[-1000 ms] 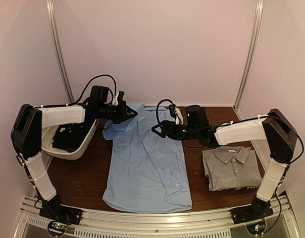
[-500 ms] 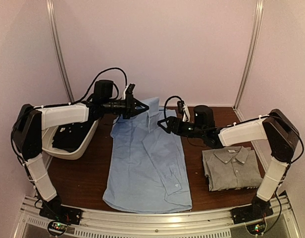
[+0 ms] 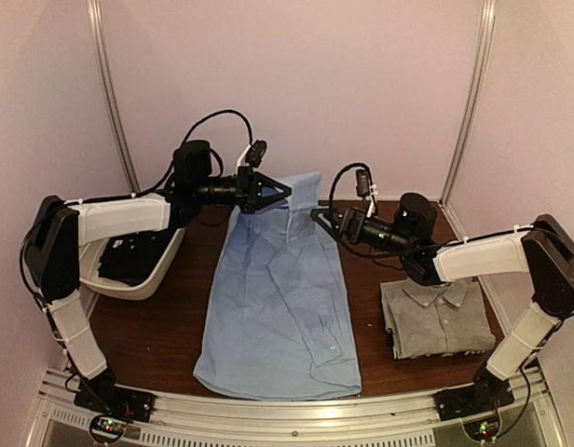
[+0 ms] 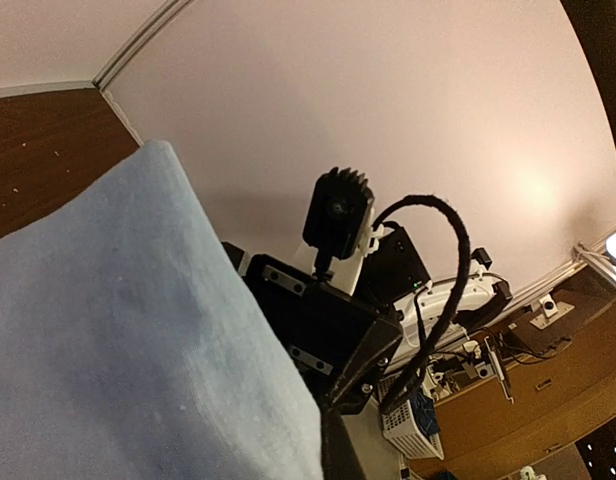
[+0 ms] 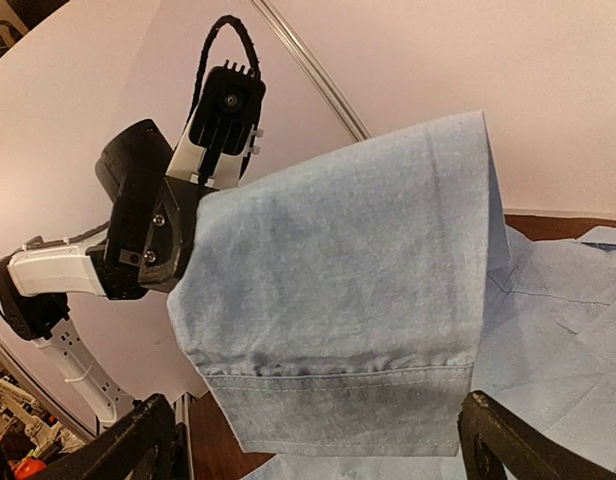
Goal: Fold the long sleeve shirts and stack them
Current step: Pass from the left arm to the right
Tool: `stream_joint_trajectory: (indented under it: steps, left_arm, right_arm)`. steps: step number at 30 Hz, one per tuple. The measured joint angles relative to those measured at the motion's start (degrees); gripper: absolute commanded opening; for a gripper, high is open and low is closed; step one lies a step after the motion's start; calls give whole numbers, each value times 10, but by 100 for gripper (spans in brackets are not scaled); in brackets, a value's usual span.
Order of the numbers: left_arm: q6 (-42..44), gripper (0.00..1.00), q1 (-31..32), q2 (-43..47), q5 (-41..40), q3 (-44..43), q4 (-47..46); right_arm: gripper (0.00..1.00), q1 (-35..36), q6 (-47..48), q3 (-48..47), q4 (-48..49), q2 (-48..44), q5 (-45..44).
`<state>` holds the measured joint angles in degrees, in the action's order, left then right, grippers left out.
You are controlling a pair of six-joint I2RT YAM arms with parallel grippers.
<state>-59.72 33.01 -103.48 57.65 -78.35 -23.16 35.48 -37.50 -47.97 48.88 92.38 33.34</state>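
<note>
The light blue shirt (image 3: 278, 307) lies lengthwise on the table, front down the middle. My left gripper (image 3: 280, 189) is shut on its far top part and holds that cloth lifted off the table. In the right wrist view this lifted piece hangs as a cuffed sleeve end (image 5: 338, 330) from the left gripper (image 5: 153, 235). My right gripper (image 3: 320, 216) hovers open just right of it, its fingers (image 5: 498, 440) spread either side of the cuff without touching. The grey shirt (image 3: 436, 317) lies folded at the right. In the left wrist view, blue cloth (image 4: 108, 340) fills the left half.
A white bin (image 3: 161, 270) holding dark clothes stands at the left, beside the left arm. The booth's pale back wall and its corner posts close in behind both grippers. Brown table (image 3: 157, 335) shows between bin and blue shirt.
The left gripper has carried the shirt's top part up and to the right. The right gripper has moved right and upward, and its jaws have spread wider.
</note>
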Motion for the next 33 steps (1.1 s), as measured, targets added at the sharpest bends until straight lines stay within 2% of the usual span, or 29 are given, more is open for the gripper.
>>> stream_joint_trajectory:
  steps: [5, 12, 25, 33]
  left_arm:
    - [-16, 0, 0, 0, 28, 7, -42]
    - [-48, 0, 0, 0, 48, 16, -99]
    - [-69, 0, 0, -15, 56, 17, -137]
    - [-84, 0, -1, -35, 57, 17, -152]
  right_arm:
    - [100, -9, -8, 0, 45, 10, 32]
    - [100, -17, -53, -1, 132, 80, 69]
    - [100, -24, -219, -30, 370, 202, 115]
    - [100, 12, -306, -31, 396, 227, 116]
